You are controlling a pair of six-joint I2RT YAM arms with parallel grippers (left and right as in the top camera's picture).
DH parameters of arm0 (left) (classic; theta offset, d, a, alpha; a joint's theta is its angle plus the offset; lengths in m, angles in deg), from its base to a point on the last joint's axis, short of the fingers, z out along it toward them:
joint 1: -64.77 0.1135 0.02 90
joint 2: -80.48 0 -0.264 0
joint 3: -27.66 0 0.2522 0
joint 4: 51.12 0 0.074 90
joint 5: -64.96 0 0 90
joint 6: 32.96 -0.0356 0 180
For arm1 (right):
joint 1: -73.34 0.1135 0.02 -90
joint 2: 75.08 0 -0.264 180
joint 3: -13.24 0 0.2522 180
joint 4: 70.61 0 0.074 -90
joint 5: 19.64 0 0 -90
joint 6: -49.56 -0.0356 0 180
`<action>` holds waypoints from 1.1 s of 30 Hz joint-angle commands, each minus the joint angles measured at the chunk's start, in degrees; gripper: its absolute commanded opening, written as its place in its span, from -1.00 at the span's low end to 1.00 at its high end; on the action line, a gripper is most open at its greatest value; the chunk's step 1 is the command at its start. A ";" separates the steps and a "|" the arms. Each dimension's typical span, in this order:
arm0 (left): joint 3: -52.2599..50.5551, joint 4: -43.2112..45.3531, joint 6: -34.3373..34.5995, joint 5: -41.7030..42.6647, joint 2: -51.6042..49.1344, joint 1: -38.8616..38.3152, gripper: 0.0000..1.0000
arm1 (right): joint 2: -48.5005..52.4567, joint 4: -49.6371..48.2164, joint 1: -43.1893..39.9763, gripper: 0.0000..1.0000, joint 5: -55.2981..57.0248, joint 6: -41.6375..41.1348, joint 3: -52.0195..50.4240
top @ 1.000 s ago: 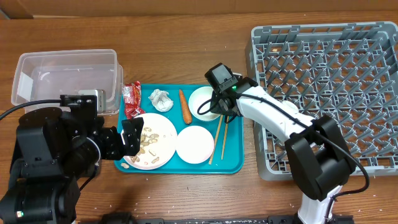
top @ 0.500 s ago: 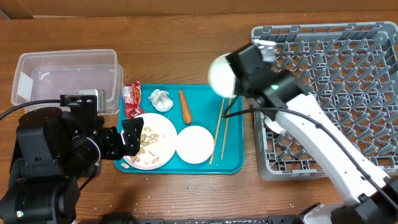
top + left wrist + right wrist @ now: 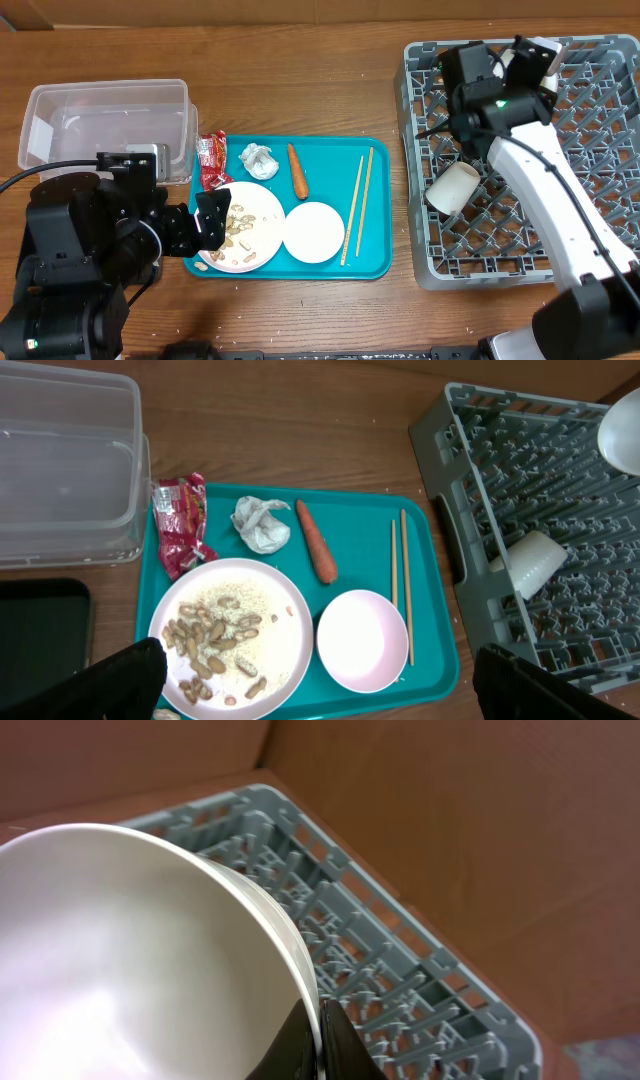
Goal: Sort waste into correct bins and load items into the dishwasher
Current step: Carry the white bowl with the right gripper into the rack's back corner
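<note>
Gripping smooth white bowl [image 3: 130,950], grey lattice rack [image 3: 400,975]

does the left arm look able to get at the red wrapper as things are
Probably yes. The left gripper, open, hangs over the plate's left edge, right next to the red wrapper, which lies uncovered at the teal tray's left end. The clear tub's wall stands close beside it, though.

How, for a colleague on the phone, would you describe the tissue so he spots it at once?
On the teal tray, look along the far edge. The crumpled white tissue lies between the red snack wrapper and the orange carrot. It is the only white thing there that is wrinkled, not smooth and round.
</note>
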State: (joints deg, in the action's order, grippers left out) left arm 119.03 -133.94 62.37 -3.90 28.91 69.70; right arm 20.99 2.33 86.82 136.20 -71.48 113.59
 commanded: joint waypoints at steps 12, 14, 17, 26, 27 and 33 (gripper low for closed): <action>0.98 0.04 -1.51 -0.39 -0.17 0.31 1.00 | 12.37 -3.10 -4.35 -0.92 7.56 0.04 -0.87; 0.98 0.04 -1.51 -0.39 -0.17 0.31 1.00 | 13.73 -3.26 -4.35 -0.92 10.27 0.04 -0.87; 0.98 0.04 -1.51 -0.39 -0.17 0.31 1.00 | 15.34 -3.43 -4.35 -0.92 11.06 1.16 -0.87; 0.98 0.04 -1.51 -0.39 -0.17 0.31 1.00 | 17.31 -2.99 -3.15 -0.92 8.63 3.26 -0.87; 0.98 0.04 -1.51 -0.39 -0.17 0.31 1.00 | 17.31 -2.89 -2.49 -0.92 8.68 3.52 -0.87; 0.98 0.04 -1.51 -0.39 -0.17 0.31 0.99 | 17.31 -2.93 3.04 -0.28 12.24 4.52 -0.87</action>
State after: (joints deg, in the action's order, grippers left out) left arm 119.03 -133.96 62.37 -3.90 28.91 69.70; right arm 37.41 -0.44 87.01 146.00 -67.55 112.80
